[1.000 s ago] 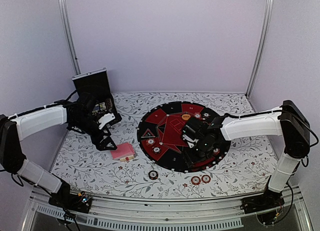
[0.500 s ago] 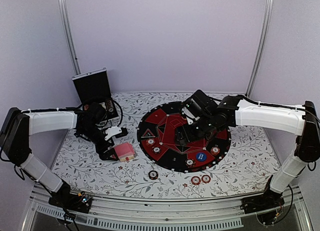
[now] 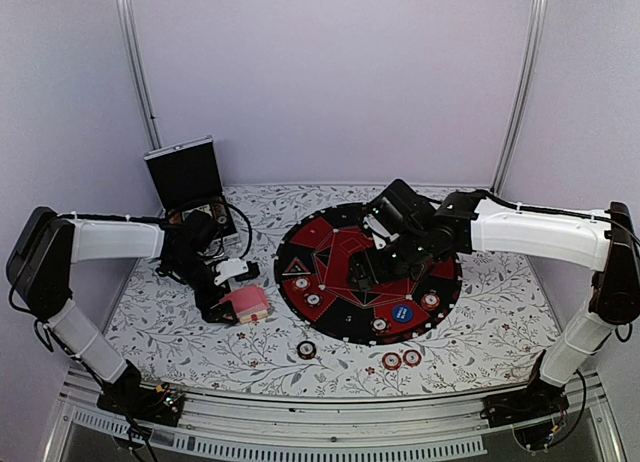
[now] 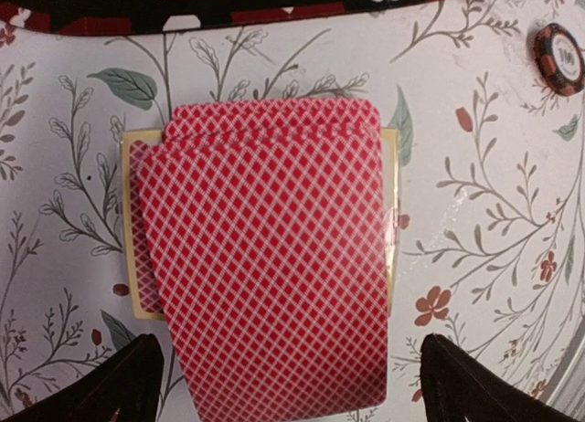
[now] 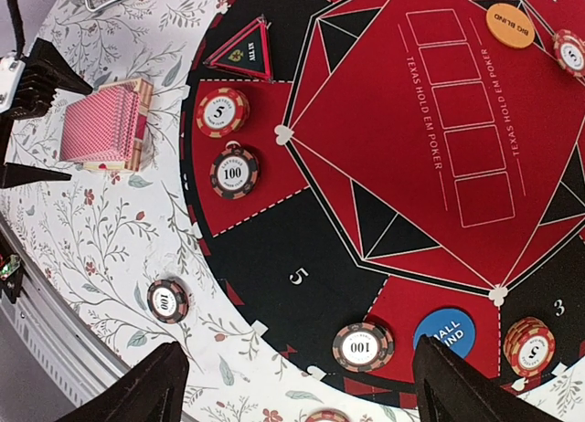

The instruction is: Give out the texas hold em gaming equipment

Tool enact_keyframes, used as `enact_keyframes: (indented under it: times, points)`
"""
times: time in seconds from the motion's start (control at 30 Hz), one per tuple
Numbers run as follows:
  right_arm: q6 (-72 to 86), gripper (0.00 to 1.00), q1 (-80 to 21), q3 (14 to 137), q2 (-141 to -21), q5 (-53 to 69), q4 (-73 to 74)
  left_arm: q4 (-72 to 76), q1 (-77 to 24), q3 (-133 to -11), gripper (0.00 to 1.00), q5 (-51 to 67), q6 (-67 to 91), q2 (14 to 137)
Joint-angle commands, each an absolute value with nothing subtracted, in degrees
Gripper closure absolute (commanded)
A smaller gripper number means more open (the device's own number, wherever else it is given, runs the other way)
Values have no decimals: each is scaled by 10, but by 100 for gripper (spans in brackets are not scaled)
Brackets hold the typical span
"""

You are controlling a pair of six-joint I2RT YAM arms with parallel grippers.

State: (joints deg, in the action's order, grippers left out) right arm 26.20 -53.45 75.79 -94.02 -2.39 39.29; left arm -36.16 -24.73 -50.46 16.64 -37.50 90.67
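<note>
Playing cards (image 4: pixel 265 258) lie between the low-reaching left arm's (image 3: pixel 115 240) spread jaws.

Plain lilac walls (image 3: pixel 330 82) and two metal corner posts (image 3: pixel 135 62) enclose a table spread with leafy floral cloth (image 3: pixel 200 342).

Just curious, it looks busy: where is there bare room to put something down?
Bare: the flowered cloth right of the round mat, and the near-left corner before the card deck. Crowded: the mat's rim, ringed with chips, and the deck, where the left gripper hangs open.
</note>
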Motion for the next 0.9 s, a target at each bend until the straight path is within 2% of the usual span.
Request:
enact_keyframes:
  times: [0.0,0.87]
  points:
    - [268,12,-532,758,-929,-14,382,-352,-255,-511,0,163,-395,915]
    - [272,16,-532,745,-927,12,364,-331,-258,-530,0,133,-438,965]
